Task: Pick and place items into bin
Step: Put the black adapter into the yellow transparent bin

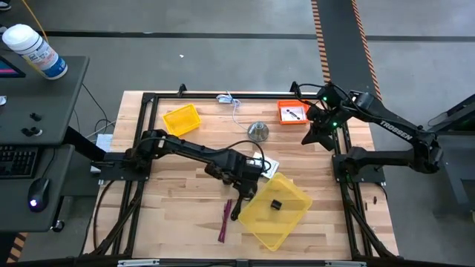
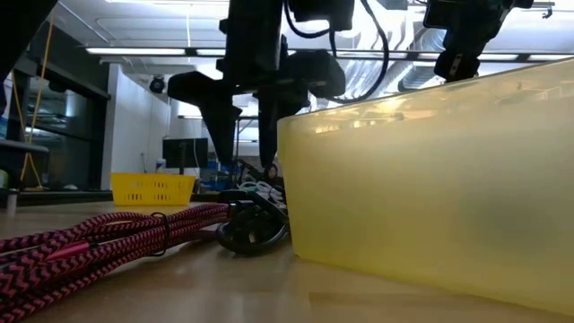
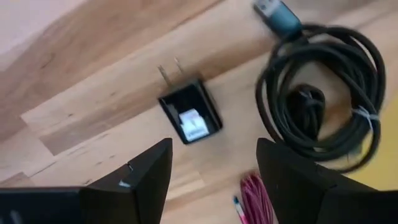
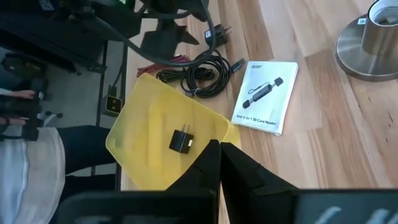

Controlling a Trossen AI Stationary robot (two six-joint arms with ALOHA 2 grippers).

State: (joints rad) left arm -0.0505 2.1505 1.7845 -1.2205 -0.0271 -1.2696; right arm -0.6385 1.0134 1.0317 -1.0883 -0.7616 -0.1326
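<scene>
Near the middle of the surface (image 1: 178, 200), the left hand (image 3: 214, 171) hovers just left of the yellow bin (image 1: 293, 215), fingers partly open and holding nothing, above a black cube (image 3: 189, 115) that lies on the wood. That cube's two prongs point away from the hand, so its long axis runs roughly between the open fingers. Beside it lies the cable coil (image 3: 323, 106), touching or nearly touching the bin's edge, with its plug end sticking out from the loop. One cube (image 4: 181, 140) already sits inside the bin, so I judge the task only begun: one item is in and most are still out. A white card (image 4: 266, 96) lies flat just past the bin's far edge, close to the silver dome (image 1: 257, 131). The maroon cable bundle lies left of the bin, its long axis running near to far with a slight tilt. Far right, the right hand (image 4: 219, 146) waits with fingers closed and empty, beside the orange tray (image 1: 293, 112).
</scene>
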